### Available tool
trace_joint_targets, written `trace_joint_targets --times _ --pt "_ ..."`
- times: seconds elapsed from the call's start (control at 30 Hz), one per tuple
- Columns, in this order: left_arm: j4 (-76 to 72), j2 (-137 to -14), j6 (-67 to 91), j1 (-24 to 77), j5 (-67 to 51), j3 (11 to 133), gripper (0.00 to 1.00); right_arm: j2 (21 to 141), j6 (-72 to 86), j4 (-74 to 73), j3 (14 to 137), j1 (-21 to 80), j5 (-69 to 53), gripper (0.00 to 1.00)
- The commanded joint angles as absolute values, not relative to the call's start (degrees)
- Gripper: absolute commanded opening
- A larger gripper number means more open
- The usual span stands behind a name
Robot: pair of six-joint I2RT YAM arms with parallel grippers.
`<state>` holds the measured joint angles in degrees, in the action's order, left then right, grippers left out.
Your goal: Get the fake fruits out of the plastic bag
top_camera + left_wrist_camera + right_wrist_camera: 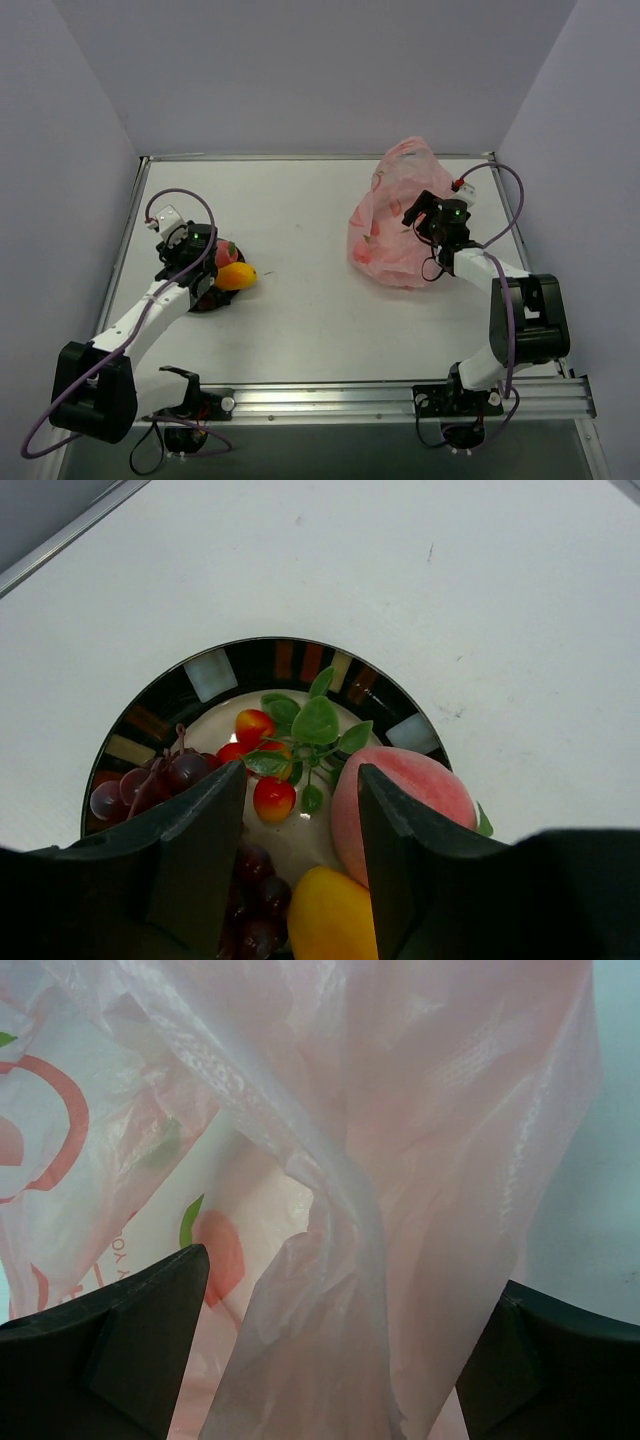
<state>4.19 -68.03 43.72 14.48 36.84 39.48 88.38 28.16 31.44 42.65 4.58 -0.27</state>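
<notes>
The fake fruits lie on a round dark-rimmed plate (pixel 230 665): a pink-red peach (pixel 415 785), a yellow-orange oval one (pixel 330 915), red cherries with green leaves (pixel 275 795) and dark grapes (pixel 180 772). In the top view the peach (pixel 228 252) and the yellow fruit (pixel 237 276) show at the left. My left gripper (pixel 300 780) is open just above the plate, its jaws either side of the cherries and beside the peach, holding nothing. The pink plastic bag (pixel 392 215) lies crumpled at the right. My right gripper (pixel 350 1280) is open wide, with a twisted fold of the bag (pixel 340 1210) between its jaws.
The table's metal rim (pixel 130 230) runs close to the left of the left gripper (pixel 198 248). The right gripper (pixel 414 213) is on the bag's right side, near the right rim (pixel 515 225). White tabletop (pixel 300 230) lies between plate and bag.
</notes>
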Motion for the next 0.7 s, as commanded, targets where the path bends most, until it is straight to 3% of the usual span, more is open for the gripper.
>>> trace_joint_targets --times 0.0,0.2,0.33,0.47,0.67 --pt "1.76 -64.61 43.68 14.33 36.48 40.87 0.47 84.99 28.56 31.56 43.15 4.75 -1.93 0.87" --pt "2.19 -59.60 43.60 16.08 32.44 41.75 0.47 80.96 28.92 26.29 44.82 4.83 -0.18 0.98" --pt "2.81 -56.43 42.10 20.72 28.57 44.03 0.59 75.17 29.00 20.32 46.93 4.92 2.11 1.00" --pt "3.95 -54.41 39.29 25.03 22.77 48.94 0.80 69.97 28.21 14.95 49.65 4.92 5.35 1.00" --pt "8.78 -50.28 35.78 26.45 10.39 53.87 0.95 61.01 28.47 11.87 51.42 4.92 4.58 1.00"
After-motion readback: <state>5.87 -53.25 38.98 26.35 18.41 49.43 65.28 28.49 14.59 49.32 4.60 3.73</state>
